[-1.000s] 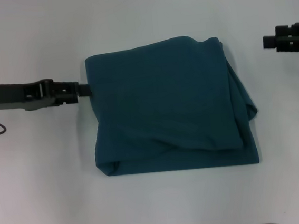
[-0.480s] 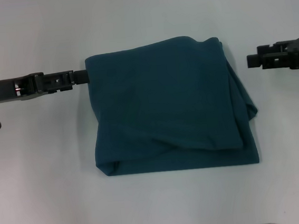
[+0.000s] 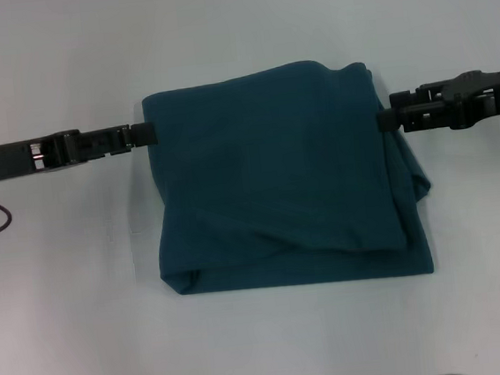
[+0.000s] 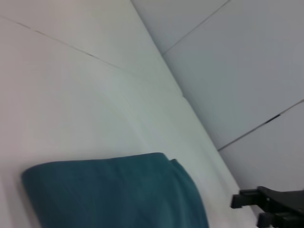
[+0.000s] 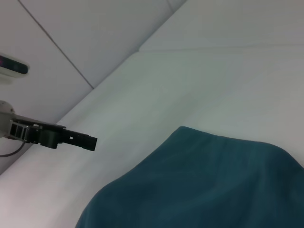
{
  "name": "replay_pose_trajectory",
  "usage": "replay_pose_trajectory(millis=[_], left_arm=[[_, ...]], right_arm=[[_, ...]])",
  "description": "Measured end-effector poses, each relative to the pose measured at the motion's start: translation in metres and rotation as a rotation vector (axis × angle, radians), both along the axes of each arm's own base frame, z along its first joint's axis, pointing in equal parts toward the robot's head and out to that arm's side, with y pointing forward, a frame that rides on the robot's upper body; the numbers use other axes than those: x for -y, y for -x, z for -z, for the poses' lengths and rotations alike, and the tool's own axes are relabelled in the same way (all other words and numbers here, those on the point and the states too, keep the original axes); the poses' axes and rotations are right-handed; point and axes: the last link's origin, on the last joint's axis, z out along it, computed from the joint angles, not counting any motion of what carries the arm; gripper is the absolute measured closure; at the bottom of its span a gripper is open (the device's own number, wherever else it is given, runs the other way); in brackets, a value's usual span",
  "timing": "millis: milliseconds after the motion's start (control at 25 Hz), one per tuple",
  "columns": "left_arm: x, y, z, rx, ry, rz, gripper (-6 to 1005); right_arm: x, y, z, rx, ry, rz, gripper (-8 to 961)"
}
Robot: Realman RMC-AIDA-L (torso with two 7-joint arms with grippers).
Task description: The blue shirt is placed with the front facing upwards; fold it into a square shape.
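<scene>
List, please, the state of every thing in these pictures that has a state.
blue shirt: folded into a rough square, plain side up, lying flat on the table.
left pincer: at the shirt's left edge, near its far corner.
right pincer: at the shirt's right edge, near its far corner.
table: white, bearing the shirt.

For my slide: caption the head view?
Both grippers, left gripper and right gripper, flank the folded blue shirt on the white table.

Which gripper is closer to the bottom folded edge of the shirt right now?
Neither clearly. The left gripper is at the blue shirt's upper left edge, the right gripper at its upper right edge, both far from the bottom fold.
</scene>
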Motion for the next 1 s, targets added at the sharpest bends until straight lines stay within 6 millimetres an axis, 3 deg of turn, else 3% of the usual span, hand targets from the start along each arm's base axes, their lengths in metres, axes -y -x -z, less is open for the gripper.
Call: replay_pose_trajectory(millis=[200, 520, 1000], left_arm=[[0.008, -0.007, 0.015, 0.05, 0.012, 0.074, 95], [0.025, -0.02, 0.055, 0.105, 0.055, 0.156, 94], [0.039, -0.005, 0.094, 0.039, 0.087, 0.121, 93]], right_arm=[[-0.006, -0.003, -0.007, 0.006, -0.043, 0.009, 326], [-0.011, -0.005, -0.014, 0.014, -0.088, 0.024, 326], [-0.018, 0.001, -0.016, 0.009, -0.101, 0.013, 327]])
